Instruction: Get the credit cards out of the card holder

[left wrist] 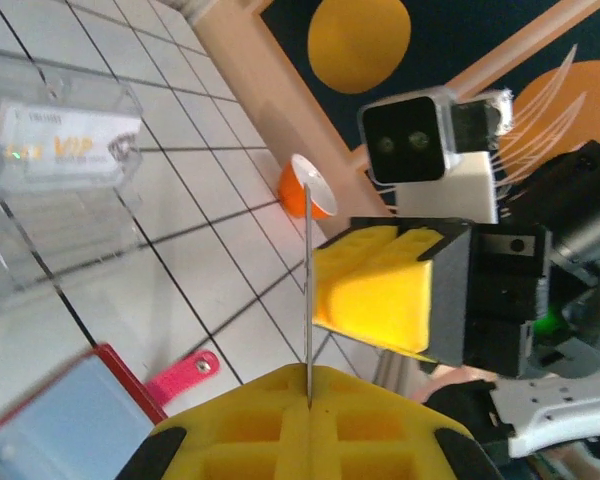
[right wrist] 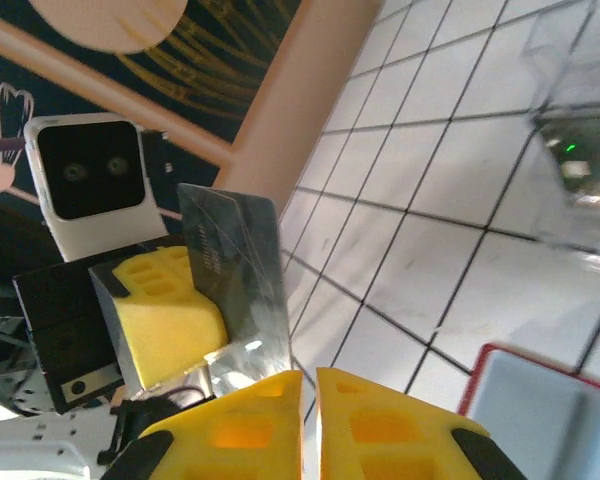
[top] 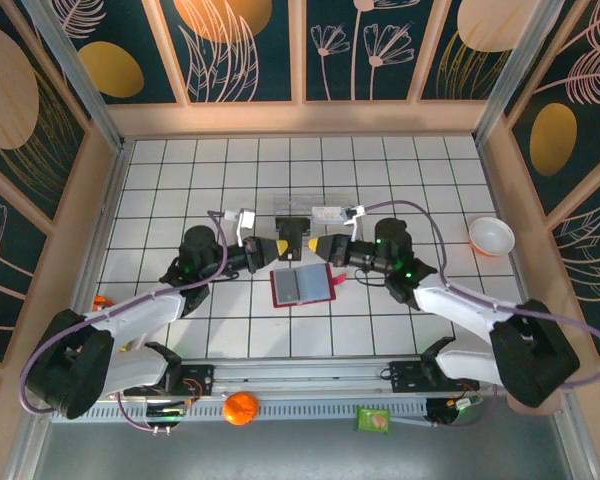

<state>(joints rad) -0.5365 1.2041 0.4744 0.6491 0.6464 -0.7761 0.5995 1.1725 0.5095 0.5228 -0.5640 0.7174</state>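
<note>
We read the gold letters "VIP" on the pale credit card [left wrist: 68,150] in the clear plastic tray [left wrist: 40,250], up and left of the left end effector [left wrist: 308,385]. Its smaller print is too blurred for us to read, as are the fine lines on the dark credit card [right wrist: 230,270] above the right end effector [right wrist: 309,385].

Both arms stretched inward, tips almost meeting; my left claw [top: 282,246] clamped tight, right claw [top: 312,245] a sliver apart.

the card [right wrist: 235,285] is thin glossy plastic with a silvery, mirror-like sheen. the tray [left wrist: 70,215] is clear shiny plastic, the table [top: 180,180] smooth white tile, and the finger pads [left wrist: 240,435] matt yellow, rubbery-looking.
</note>
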